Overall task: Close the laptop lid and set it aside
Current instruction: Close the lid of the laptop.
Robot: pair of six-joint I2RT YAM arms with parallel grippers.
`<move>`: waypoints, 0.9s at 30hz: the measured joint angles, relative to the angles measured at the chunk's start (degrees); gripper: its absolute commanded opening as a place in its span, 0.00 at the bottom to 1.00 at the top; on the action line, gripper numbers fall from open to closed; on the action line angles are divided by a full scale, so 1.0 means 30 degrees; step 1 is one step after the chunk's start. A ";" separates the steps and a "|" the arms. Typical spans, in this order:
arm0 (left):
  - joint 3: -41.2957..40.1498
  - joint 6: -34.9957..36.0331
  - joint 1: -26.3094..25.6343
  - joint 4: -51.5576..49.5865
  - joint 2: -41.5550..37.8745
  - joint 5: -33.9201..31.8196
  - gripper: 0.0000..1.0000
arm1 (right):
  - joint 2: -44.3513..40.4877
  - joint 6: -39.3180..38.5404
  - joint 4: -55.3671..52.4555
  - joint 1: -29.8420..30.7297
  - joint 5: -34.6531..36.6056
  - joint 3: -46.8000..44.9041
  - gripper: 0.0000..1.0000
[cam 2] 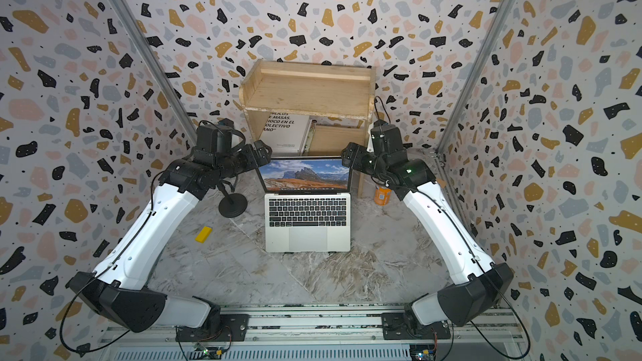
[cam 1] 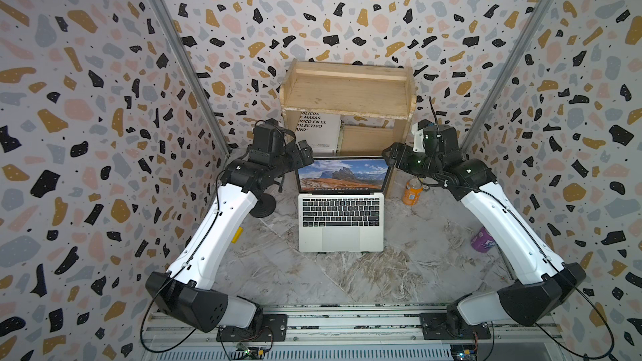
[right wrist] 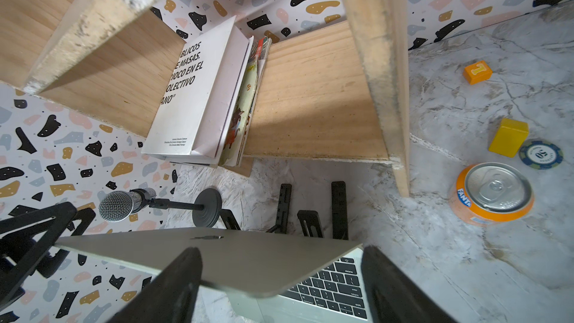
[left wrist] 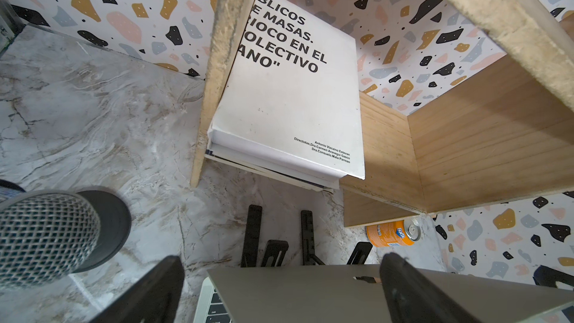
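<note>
Near edge: the mounting rail point(cam 1: 347, 319) holds both arm bases, and both arms reach to the far half of the counter point(cam 1: 417, 272).
Laptop: the laptop point(cam 1: 341, 223) sits open in the middle of the counter on a black stand point(left wrist: 251, 237), with its trackpad on the near side.
Lid: the lid point(cam 1: 343, 175) is raised and tilted back toward the far wall, screen lit. The wooden shelf point(cam 1: 347, 92) is just behind it.
Left jaws: the left gripper point(cam 1: 305, 154) is at the lid's far left corner, jaws wide apart and holding nothing.
Right jaws: the right gripper point(cam 1: 391, 156) is at the lid's far right corner, jaws also apart and empty.
Lid against jaws: in each wrist view one finger point(right wrist: 180, 281) crosses the lid's silver back and the other hangs past the corner. I cannot tell whether either touches it.
Step in hand: probably getting behind the top edge to fold the lid down toward the near side.
Doing it well: push both corners evenly and follow the hinge arc. Ease off before the lid meets the keys, so the base does not slide off the stand.
Watch: the microphone point(right wrist: 124, 205) is near on the left and the orange can point(cam 1: 411, 192) on the right.
</note>
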 measured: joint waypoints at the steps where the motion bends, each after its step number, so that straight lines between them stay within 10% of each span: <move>1: -0.0073 0.0000 -0.0029 0.0007 -0.0073 0.0036 1.00 | -0.0066 0.0000 0.0022 0.0022 0.0000 -0.0058 0.85; 27: -0.2186 -0.0022 -0.0634 0.0328 -0.2055 0.0051 0.99 | -0.1559 0.0146 0.0182 0.0590 0.0007 -0.1690 0.85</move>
